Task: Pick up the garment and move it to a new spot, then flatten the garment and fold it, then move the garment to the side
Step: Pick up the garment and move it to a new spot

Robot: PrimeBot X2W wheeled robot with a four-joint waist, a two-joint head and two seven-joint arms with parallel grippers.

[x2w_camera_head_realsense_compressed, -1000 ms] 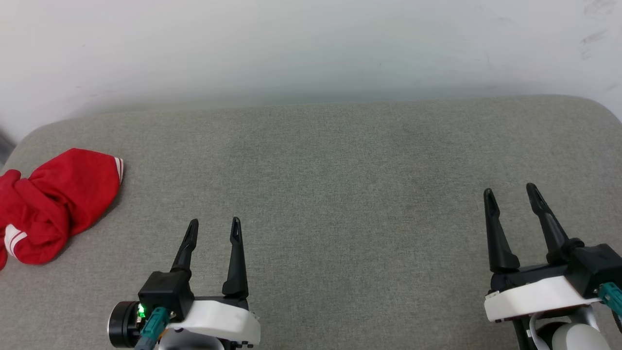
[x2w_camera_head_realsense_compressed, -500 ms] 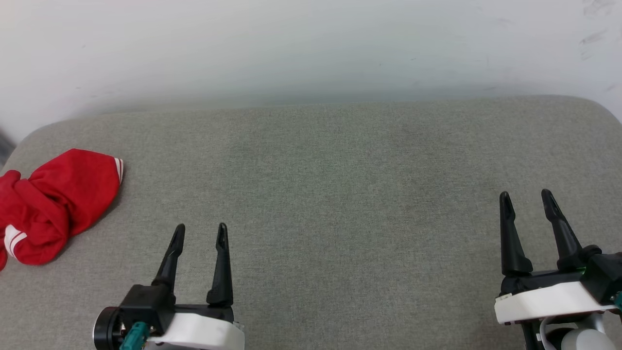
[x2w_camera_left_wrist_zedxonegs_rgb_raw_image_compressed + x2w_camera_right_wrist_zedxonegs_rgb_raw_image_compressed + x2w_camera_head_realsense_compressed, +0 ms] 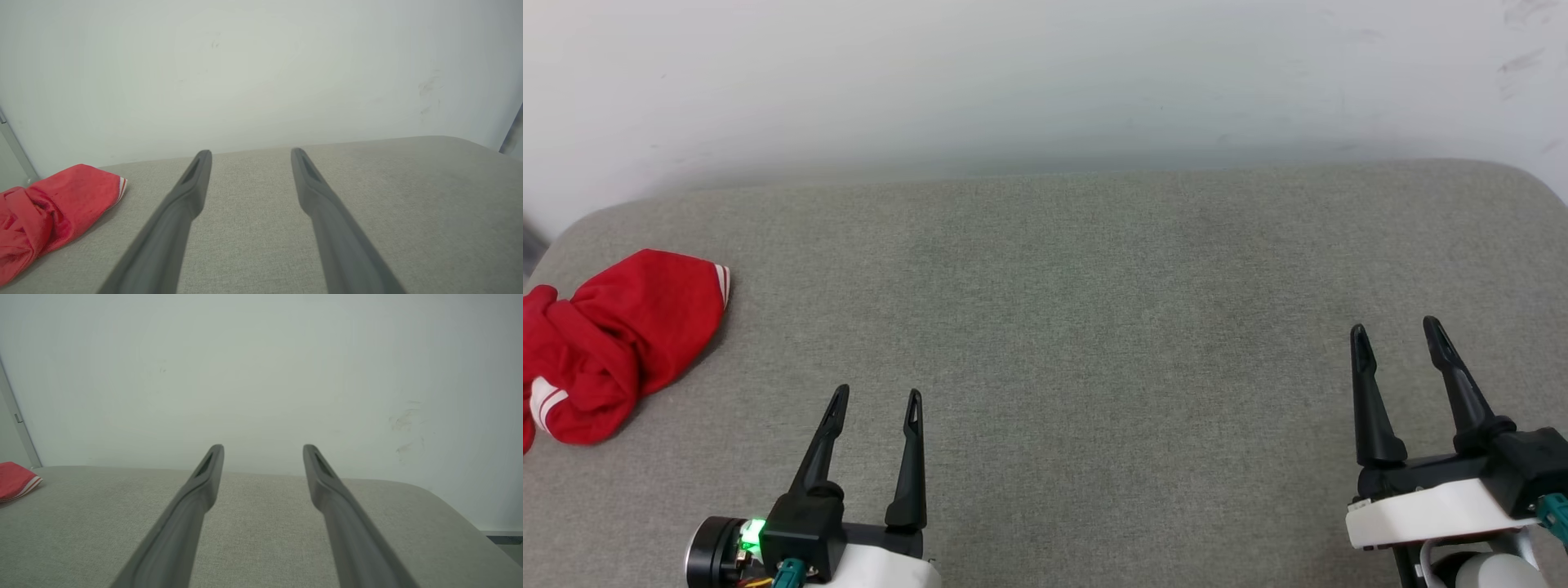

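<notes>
In the head view, the garment point(image 3: 613, 343) lies bunched at the far left edge of the grey cushion point(image 3: 1094, 327), well apart from the left gripper point(image 3: 878, 394) and the right gripper point(image 3: 1395, 327) — both spread wide, holding nothing. The left wrist view has the garment at lower left, striped white trim showing, beside parted fingers point(image 3: 184, 204). The right wrist view catches a corner of it at the left edge — jaws wide, pale wall point(image 3: 261, 375) behind.

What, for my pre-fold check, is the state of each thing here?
garment: crumpled in a heap, unfolded, lying at the left of the grey surface, untouched
left gripper: open, empty
right gripper: open, empty
</notes>
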